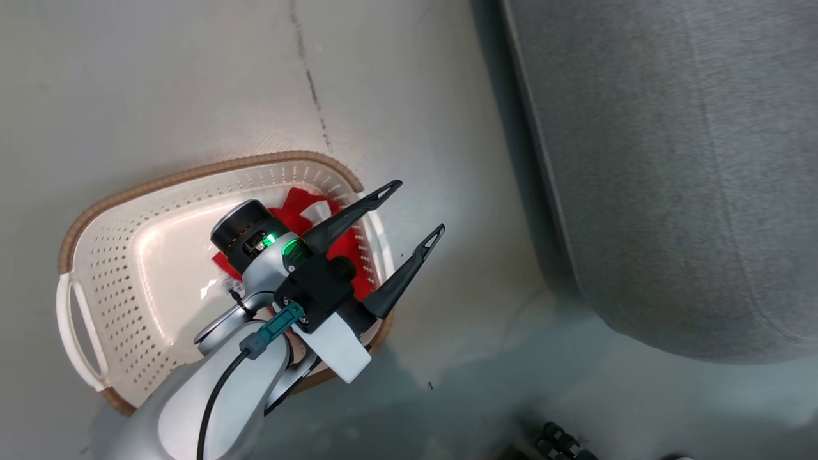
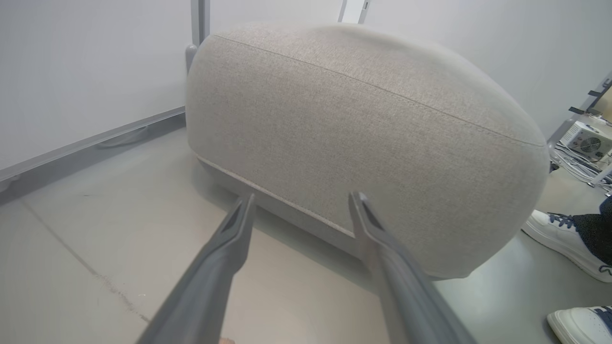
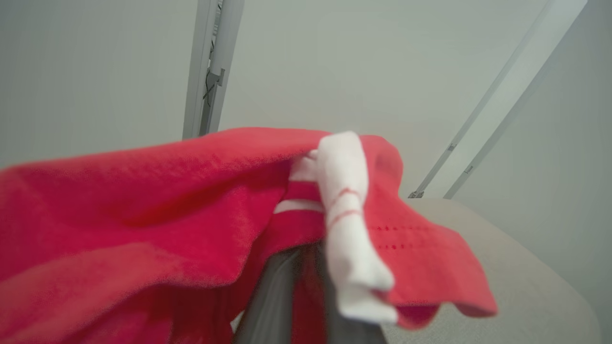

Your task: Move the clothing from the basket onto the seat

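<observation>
The cream basket (image 1: 192, 172) with its brown rim stands on the floor at the lower left of the head view, with red clothing (image 1: 300, 204) lying at its right end. My left gripper (image 1: 416, 207) hangs open and holds nothing over the basket's right rim, its fingers pointing toward the grey seat (image 1: 671, 179). From the left wrist, the left gripper (image 2: 303, 197) faces the seat's (image 2: 358, 119) rounded side. My right gripper (image 3: 306, 296) is shut on a red garment with white trim (image 3: 143, 205). The garment drapes over its fingers, above a corner of the seat (image 3: 516, 286).
A person's white shoes (image 2: 564, 239) stand on the floor at the seat's right end, near a small white device and cables (image 2: 585, 141). Bare floor with a seam (image 1: 310, 76) lies between basket and seat. White walls and metal posts (image 3: 205, 67) stand behind.
</observation>
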